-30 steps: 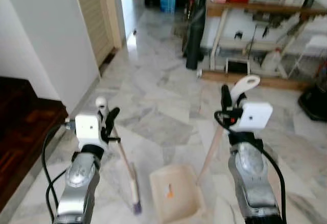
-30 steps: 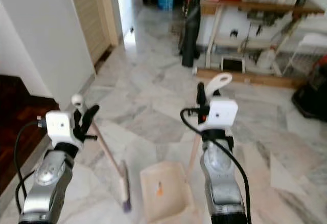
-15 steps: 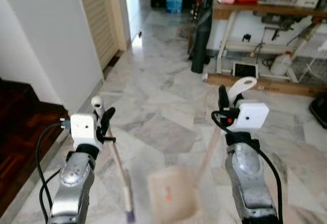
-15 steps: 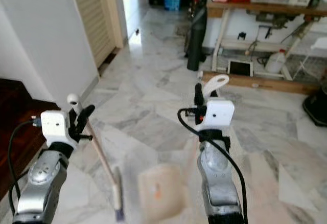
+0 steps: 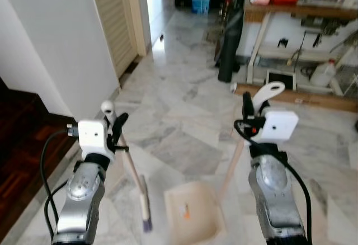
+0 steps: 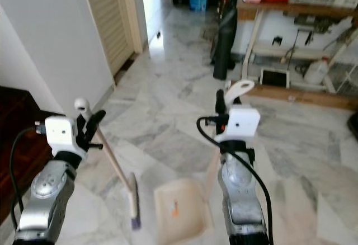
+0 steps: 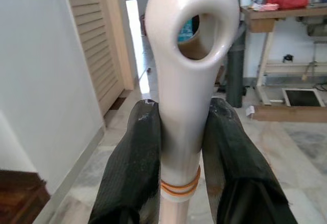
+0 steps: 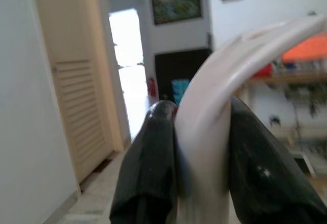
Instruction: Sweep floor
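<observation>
**Both tools clamped on handles, dustpan down on the marble**

The left tool (image 7: pixel 179 147) is clamped on the cream handle of the broom (image 5: pixel 136 179), black fingers (image 7: pixel 134 168) pressed to either side of the shaft just under its looped end. From there the broom slants down and forward to the marble floor (image 5: pixel 184 111), its head with purple-tipped bristles resting just to the left of the dustpan (image 5: pixel 192 214). The right tool (image 8: pixel 196 152) is closed tight on the curved white top of the dustpan handle, fingers (image 8: pixel 150 168) squeezing it from both sides. That handle runs down at an angle to the beige pan, which sits on the floor between the two silver arms. Inside the pan lies one small orange scrap (image 5: pixel 186 213), near its middle. Out beyond, a white wall (image 5: pixel 61 43) and a louvred door (image 5: pixel 114 18) stand on the left, with dark wooden flooring (image 5: pixel 22 150) at the near left. Across the room stands a wooden desk (image 5: pixel 291 13) loaded with red and orange items, and a dark upright object (image 5: pixel 229 46) beside its leg.
</observation>
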Available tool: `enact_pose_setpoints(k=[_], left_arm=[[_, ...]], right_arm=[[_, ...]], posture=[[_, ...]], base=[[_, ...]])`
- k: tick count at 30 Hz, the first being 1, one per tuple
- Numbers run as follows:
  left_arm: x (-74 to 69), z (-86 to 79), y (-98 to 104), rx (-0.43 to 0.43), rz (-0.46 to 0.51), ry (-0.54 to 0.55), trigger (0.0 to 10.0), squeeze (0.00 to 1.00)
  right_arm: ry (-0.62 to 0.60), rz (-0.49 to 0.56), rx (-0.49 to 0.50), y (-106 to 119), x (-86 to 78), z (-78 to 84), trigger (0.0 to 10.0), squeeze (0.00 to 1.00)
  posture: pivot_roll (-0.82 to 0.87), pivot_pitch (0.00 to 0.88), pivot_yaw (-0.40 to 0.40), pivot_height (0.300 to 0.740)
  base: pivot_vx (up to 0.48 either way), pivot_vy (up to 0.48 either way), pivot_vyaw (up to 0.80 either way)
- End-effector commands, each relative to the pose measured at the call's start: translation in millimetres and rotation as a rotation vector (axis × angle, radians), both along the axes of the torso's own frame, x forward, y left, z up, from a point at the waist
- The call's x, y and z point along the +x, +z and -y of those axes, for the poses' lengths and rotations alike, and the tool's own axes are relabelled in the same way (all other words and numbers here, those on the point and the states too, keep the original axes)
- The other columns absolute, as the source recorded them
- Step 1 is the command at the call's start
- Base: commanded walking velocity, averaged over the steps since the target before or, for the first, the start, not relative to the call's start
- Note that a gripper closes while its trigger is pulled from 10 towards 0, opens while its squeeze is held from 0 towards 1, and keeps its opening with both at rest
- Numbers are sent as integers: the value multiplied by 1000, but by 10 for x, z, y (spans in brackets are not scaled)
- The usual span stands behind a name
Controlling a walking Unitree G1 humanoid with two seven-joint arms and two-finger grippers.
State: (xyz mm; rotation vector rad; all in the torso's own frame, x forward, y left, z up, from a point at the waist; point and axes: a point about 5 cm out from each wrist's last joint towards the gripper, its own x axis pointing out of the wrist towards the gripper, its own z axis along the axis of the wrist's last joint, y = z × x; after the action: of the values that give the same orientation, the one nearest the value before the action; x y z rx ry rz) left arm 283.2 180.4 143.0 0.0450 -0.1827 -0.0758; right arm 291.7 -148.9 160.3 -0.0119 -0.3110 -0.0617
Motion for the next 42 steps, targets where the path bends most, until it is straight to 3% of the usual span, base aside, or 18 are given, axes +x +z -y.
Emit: enact_pose_setpoints(k=[1, 23, 42], left_arm=[[-22, -34, 103, 16, 40, 1, 10000, 0], [-28, -144, 166, 39, 43, 37, 10000, 0], [-28, -171, 151, 45, 40, 58, 10000, 0]], right_arm=[[3, 29, -30, 85, -13, -25, 10000, 0], [15, 27, -11, 106, 9, -90, 10000, 0], [5, 34, -20, 135, 31, -53, 10000, 0]], posture=[[-106, 6, 63, 740], [-56, 12, 81, 740], [-45, 30, 64, 740]], base=[[0, 0, -788], [0, 0, -788], [0, 202, -788]])
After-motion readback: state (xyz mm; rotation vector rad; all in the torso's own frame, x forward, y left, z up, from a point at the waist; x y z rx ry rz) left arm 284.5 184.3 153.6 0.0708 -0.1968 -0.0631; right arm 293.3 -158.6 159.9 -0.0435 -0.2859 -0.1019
